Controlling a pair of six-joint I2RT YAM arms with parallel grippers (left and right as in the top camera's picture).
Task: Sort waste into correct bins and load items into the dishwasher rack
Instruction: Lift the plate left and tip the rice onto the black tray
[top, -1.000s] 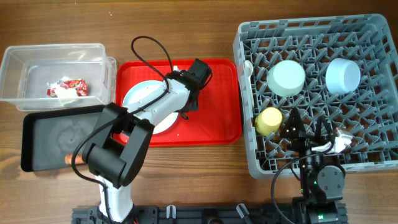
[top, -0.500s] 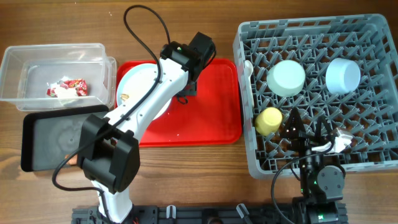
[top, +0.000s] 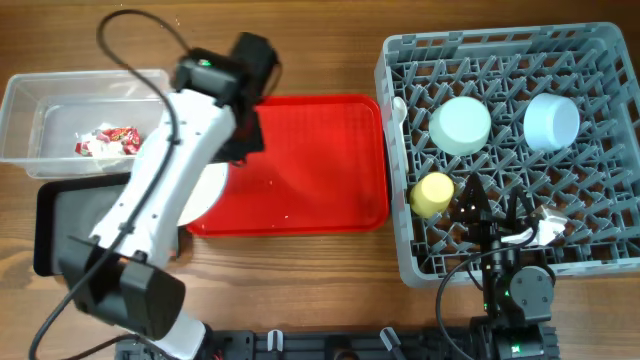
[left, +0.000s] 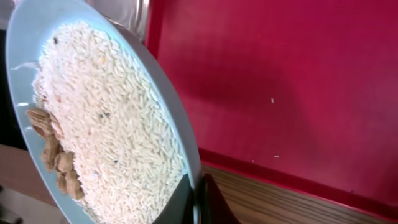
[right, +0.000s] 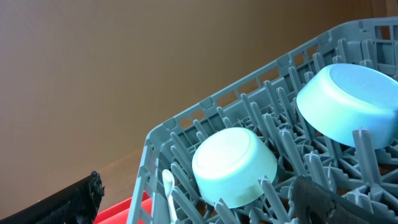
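– Plate first: where do we have it?
– At the left edge of the red tray, beside the black tray. Our left fingers pinch its rim, one on each face. Rice covers most of it, with brown scraps near one edge.
– And further left?
– We see the tub at the far left of the bench, just beyond the black tray, with the wrapper lying in it.
– What do we find right of the red tray?
– The rack. A spoon sits at its left wall. Next to it comes the green bowl, then the blue bowl, both mouth down among the pegs. The cup lies nearer to us than the green bowl, close to the left wall.
– Our right fingers?
– They hang over the rack's near side, just right of the cup, spread wide with nothing between them. In the right wrist view we look between them at both bowls and the spoon.
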